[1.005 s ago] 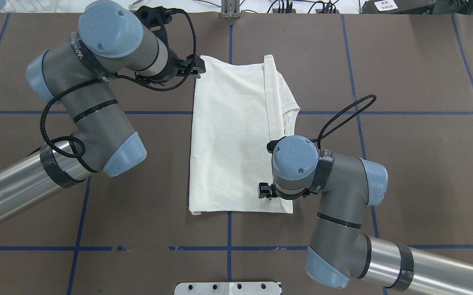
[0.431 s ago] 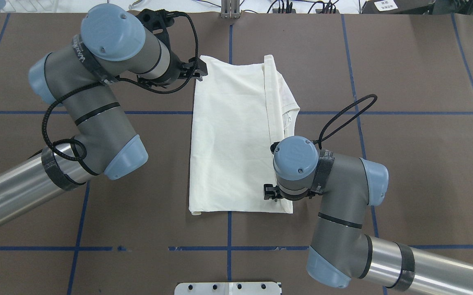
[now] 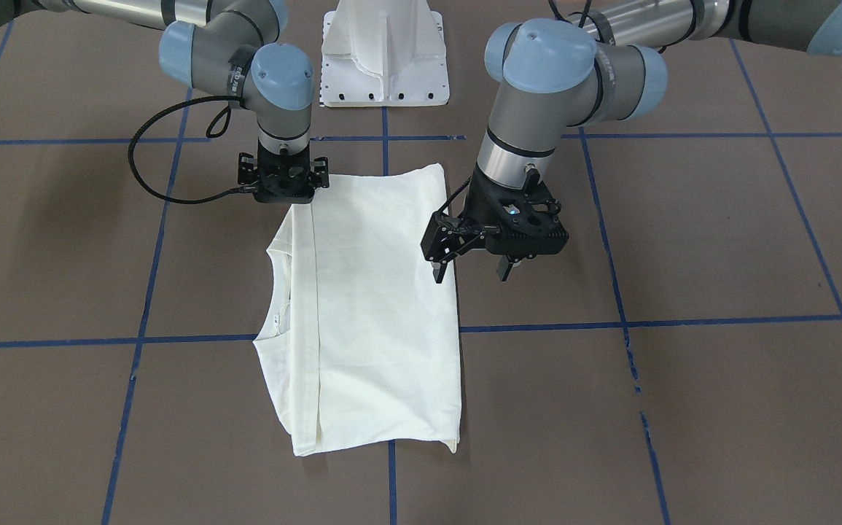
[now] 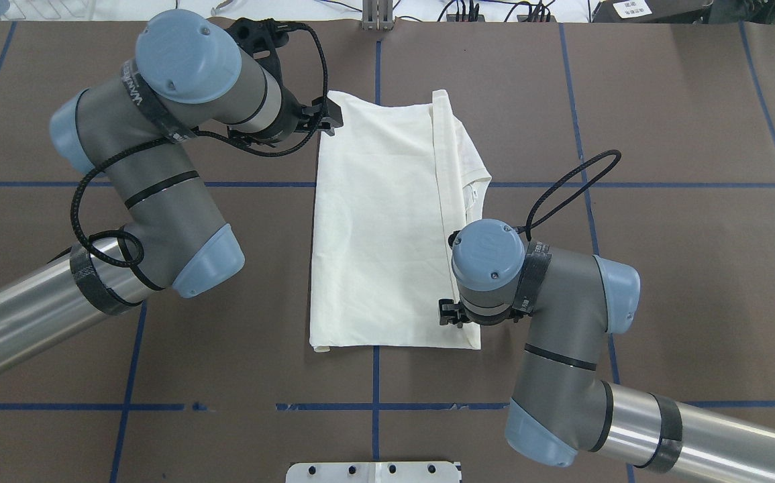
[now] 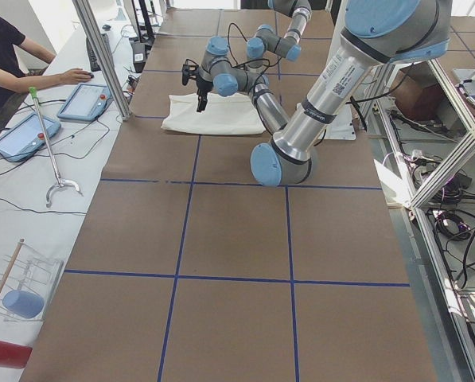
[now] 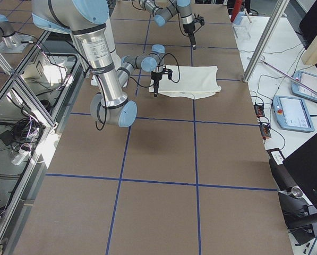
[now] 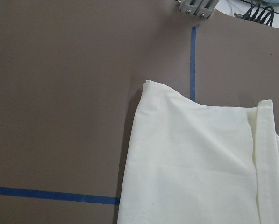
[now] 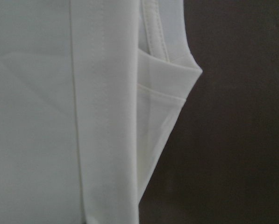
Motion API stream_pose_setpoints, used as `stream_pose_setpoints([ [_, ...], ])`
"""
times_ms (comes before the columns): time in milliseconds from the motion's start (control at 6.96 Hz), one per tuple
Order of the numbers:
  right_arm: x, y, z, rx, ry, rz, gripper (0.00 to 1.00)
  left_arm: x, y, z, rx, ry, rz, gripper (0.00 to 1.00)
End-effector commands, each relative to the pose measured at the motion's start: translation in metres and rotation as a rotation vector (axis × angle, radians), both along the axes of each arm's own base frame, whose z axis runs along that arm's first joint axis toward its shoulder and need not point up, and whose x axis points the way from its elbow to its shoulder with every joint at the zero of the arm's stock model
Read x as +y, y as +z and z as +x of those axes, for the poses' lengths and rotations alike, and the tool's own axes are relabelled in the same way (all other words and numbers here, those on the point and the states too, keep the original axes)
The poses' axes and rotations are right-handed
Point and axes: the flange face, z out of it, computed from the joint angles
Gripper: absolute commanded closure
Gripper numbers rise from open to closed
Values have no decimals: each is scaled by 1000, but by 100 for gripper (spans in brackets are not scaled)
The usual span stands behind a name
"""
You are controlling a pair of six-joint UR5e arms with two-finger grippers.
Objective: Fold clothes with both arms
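From the front-facing camera, the folded cream T-shirt lies flat, plain side up, at the middle of the brown worktop, with its neckline toward 9 o'clock. The left end effector hangs over the shirt's 2 o'clock edge, its fingers spread wide with nothing between them. The right end effector points straight down at the 11 o'clock corner; its fingers are hidden under its own body, so I cannot tell how wide they stand. The white pedestal base sits at 12 o'clock. Overhead, the T-shirt reads as a tall rectangle, with the left end effector at its 11 o'clock corner and the right end effector, mostly covered by its wrist, near the 5 o'clock corner. From the exterior left camera the T-shirt lies far up the worktop toward 12 o'clock, and from the exterior right camera the T-shirt lies toward 1 o'clock. The left wrist camera looks down on a corner of the T-shirt beside a blue tape line. The right wrist camera shows, blurred, the T-shirt in folded layers with a seam.
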Motion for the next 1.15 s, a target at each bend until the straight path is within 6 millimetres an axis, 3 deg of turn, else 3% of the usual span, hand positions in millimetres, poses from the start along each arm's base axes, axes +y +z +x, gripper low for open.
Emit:
stream_pose_setpoints([
  [0, -9, 7, 8, 34, -3, -2, 0, 2, -2, 2, 3, 4, 1, 0],
  [287, -20, 11, 19, 64, -1, 0, 0, 7, -2, 7, 4, 13, 2, 0],
  [718, -32, 49, 63, 108, -6, 10, 0, 10, -7, 10, 18, 7, -11, 0],
  [1005, -68, 0, 81, 39, 5, 60, 0, 13, -11, 8, 27, 8, -5, 0],
])
